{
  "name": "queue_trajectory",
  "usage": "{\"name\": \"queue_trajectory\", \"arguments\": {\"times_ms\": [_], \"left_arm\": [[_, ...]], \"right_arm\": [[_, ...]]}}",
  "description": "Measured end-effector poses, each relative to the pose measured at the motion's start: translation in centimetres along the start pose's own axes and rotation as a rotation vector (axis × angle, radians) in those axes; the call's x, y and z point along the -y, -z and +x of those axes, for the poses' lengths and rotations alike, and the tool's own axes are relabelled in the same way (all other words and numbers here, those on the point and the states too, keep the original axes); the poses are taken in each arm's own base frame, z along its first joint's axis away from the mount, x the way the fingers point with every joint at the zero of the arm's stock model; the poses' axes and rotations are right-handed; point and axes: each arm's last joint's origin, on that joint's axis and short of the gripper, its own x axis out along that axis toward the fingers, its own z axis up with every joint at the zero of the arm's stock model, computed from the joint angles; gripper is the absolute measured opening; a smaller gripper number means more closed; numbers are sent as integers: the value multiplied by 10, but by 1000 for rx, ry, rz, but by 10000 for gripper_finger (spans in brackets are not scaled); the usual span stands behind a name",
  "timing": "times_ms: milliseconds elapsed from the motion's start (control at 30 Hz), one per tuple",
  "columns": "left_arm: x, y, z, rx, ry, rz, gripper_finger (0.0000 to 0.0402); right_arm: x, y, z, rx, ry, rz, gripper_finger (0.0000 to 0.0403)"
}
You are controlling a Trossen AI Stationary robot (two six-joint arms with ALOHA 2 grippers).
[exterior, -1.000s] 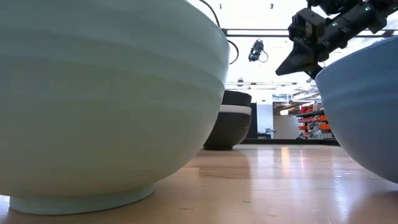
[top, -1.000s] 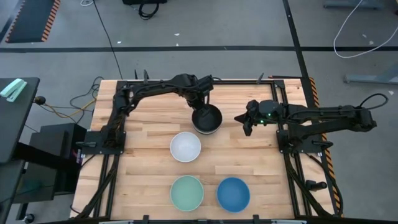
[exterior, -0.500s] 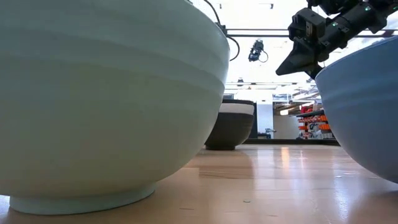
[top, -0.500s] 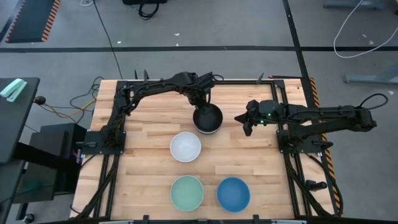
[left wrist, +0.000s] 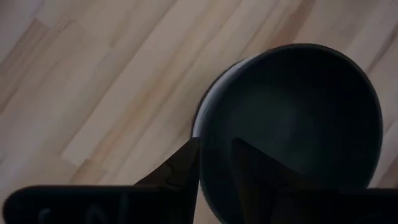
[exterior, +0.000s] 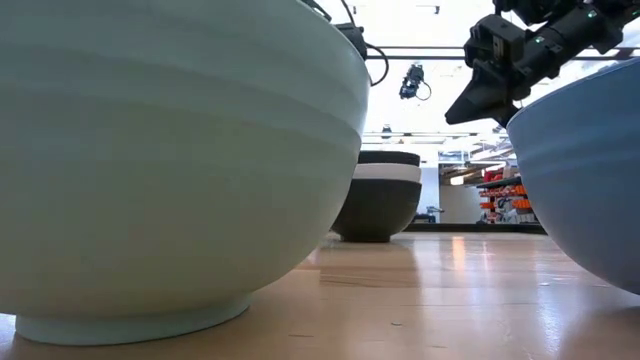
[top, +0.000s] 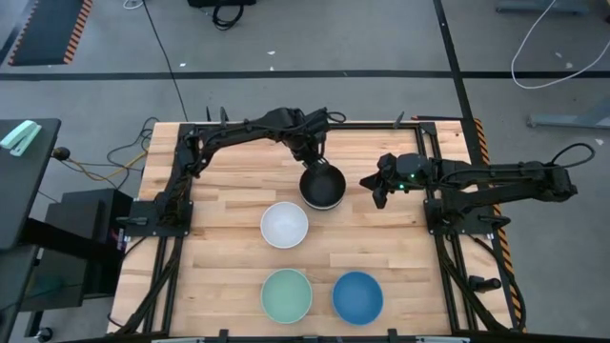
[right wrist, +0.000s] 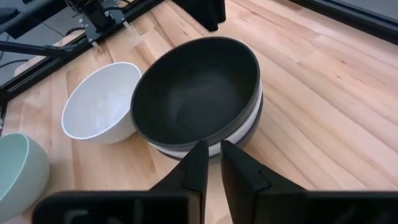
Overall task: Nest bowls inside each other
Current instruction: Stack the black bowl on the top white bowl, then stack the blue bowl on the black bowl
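Observation:
A stack of three bowls [top: 322,187], black in white in black, stands on its base on the table right of centre; it also shows in the low view [exterior: 385,200] and the right wrist view [right wrist: 199,93]. My left gripper [top: 315,162] reaches down at the stack's far side and is partly open at the top bowl's rim. My right gripper [top: 366,182] hovers slightly open above the table just right of the stack, touching nothing. A white bowl [top: 284,225], a mint bowl [top: 287,294] and a blue bowl [top: 357,297] stand apart nearer the front edge. My left gripper is just over the top black bowl's far rim [left wrist: 208,134], not gripping it. The fingers come from above, slanting down from the far side. The stack stays upright with its base on the table.
The white bowl [right wrist: 102,102] sits close to the stack's near-left side. The mint bowl [exterior: 170,150] and the blue bowl [exterior: 590,170] stand side by side near the front edge. Bare wood lies right of the stack and along the table's left part.
My left gripper has risen a little and opened partway at the rim. The bowl stack has slid with it along the table, staying upright. My right gripper has opened slightly, keeping its place.

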Motion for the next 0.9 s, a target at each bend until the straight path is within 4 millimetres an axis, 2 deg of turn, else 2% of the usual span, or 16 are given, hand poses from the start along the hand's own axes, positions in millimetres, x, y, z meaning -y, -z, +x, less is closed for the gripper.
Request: {"name": "queue_trajectory", "arguments": {"times_ms": [133, 300, 433, 633, 900], "left_arm": [[-6, 1, -2, -25, -15, -28, 92], [-12, 13, -12, -139, -56, -42, 81], [-4, 26, -21, -215, -79, -31, 74], [35, 51, -32, -270, -81, 121, 68], [91, 86, -35, -286, -104, 308, 75]], "right_arm": [[1, 2, 0, -20, 10, -2, 59], [0, 4, 0, -63, -33, 28, 60], [-3, 7, -1, -93, -66, 46, 57], [-11, 15, -2, -147, -87, 79, 57], [-22, 23, -5, -182, -116, 82, 52]]}}
